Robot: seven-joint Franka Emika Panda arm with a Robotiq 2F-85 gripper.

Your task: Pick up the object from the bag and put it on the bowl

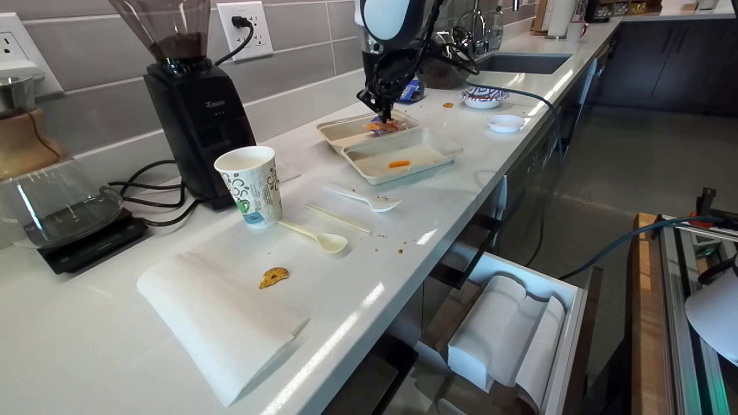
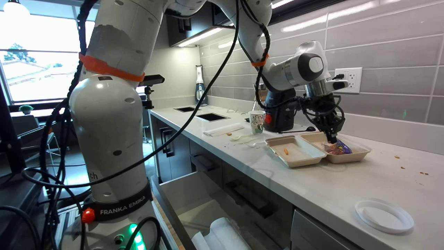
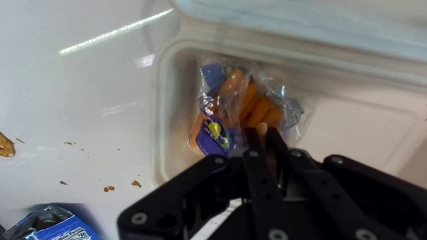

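Observation:
A clear plastic bag [image 3: 217, 100] of baby carrots with a purple label lies in a half of the beige takeout container [image 1: 346, 124], and shows in both exterior views. Down inside that half, my gripper [image 3: 262, 130] is over the bag's edge, its fingers nearly together. Between them the pale tip of a carrot [image 3: 262, 126] shows, pinched. Whether bag film is caught too I cannot tell. One loose carrot [image 1: 399, 164] lies in the container's other half [image 2: 295, 163]. A patterned bowl [image 1: 484, 98] stands farther along the counter.
A white round lid or shallow dish [image 1: 506, 123] lies near the counter edge. A blue packet [image 3: 63, 230] sits beside the container. A paper cup [image 1: 251, 184], spoon [image 1: 330, 242], fork [image 1: 369, 200] and coffee grinder [image 1: 199, 109] stand or lie on the container's other side. A drawer hangs open below.

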